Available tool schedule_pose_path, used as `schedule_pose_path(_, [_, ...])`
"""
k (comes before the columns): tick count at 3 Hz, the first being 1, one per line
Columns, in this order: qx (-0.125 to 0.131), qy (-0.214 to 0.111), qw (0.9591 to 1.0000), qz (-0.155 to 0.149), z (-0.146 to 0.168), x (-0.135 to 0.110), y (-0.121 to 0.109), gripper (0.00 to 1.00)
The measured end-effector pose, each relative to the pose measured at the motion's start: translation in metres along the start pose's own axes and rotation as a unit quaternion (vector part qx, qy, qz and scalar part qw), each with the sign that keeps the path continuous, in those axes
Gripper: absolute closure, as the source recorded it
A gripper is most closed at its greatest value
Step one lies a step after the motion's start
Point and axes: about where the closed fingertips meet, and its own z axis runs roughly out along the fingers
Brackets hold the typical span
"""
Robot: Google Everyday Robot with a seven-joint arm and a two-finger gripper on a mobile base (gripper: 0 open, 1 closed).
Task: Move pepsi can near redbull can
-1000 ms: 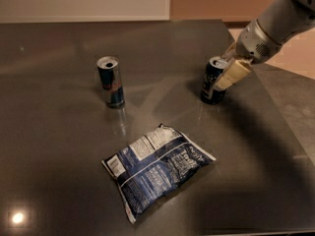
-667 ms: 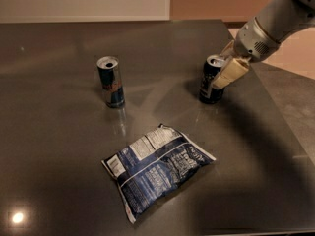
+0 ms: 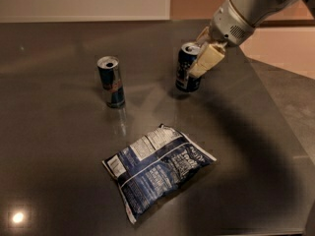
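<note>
The pepsi can, dark navy with a silver top, stands upright right of the table's middle. My gripper reaches down from the upper right and is shut on it, with one cream finger across its right side and the other behind it. The redbull can, slim, blue and silver with an open top, stands upright to the left, about a can's height away from the pepsi can. I cannot tell whether the pepsi can touches the table or hangs just above it.
A blue and white chip bag lies flat in front of both cans. The dark table ends at its right edge and front edge. A lower grey surface lies past the right edge.
My gripper has moved left with the pepsi can in it, so the can now stands closer to the redbull can. The redbull can and chip bag have not moved.
</note>
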Motion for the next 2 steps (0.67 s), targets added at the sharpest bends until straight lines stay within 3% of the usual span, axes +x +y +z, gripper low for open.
schedule_pose_path(2, [-0.026, -0.011, 0.9989, -0.038, 0.045, -0.052, -0.009, 1.0])
